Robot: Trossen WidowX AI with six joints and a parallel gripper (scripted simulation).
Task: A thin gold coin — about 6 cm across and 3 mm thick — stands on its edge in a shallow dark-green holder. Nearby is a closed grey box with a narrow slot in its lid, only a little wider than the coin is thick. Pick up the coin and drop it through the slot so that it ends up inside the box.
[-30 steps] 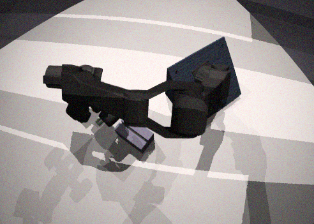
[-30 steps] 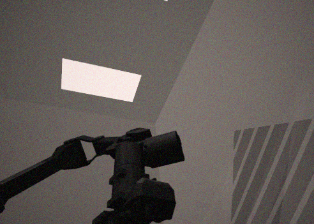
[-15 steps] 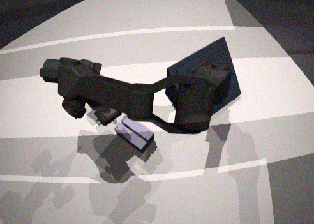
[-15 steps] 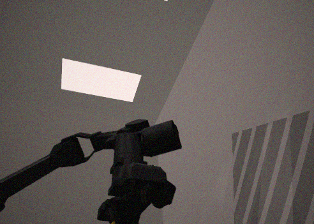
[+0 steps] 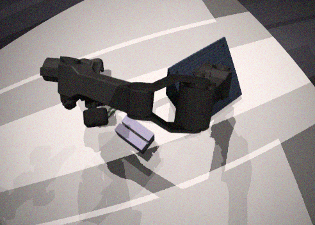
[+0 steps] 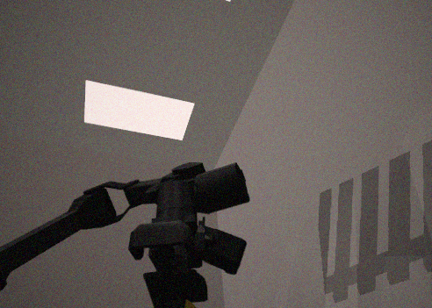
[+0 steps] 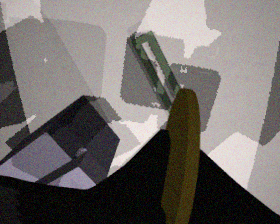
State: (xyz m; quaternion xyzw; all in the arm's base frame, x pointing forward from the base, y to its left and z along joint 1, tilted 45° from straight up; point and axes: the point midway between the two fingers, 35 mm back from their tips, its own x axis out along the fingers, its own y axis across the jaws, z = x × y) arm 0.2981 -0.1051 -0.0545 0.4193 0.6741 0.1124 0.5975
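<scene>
A thin, round-edged gold coin (image 6: 190, 304) (image 7: 184, 155) is pinched on edge between the black fingers of the gripper (image 7: 169, 140), clear of the dark-green, slotted rectangular holder (image 7: 156, 67) (image 5: 111, 112). The boxy grey-lilac box (image 5: 135, 133) (image 7: 62, 145) has flat faces and a narrow dark slot along its lid. Pale and grey bands of light and shadow cross the smooth surface (image 5: 179, 209); bright rectangular panels (image 6: 138, 111) light the dim grey ceiling. From its dark-blue base plate (image 5: 224, 44), the matte black arm (image 5: 93, 83) (image 6: 48, 236) reaches out, its wrist hanging beyond the box.
</scene>
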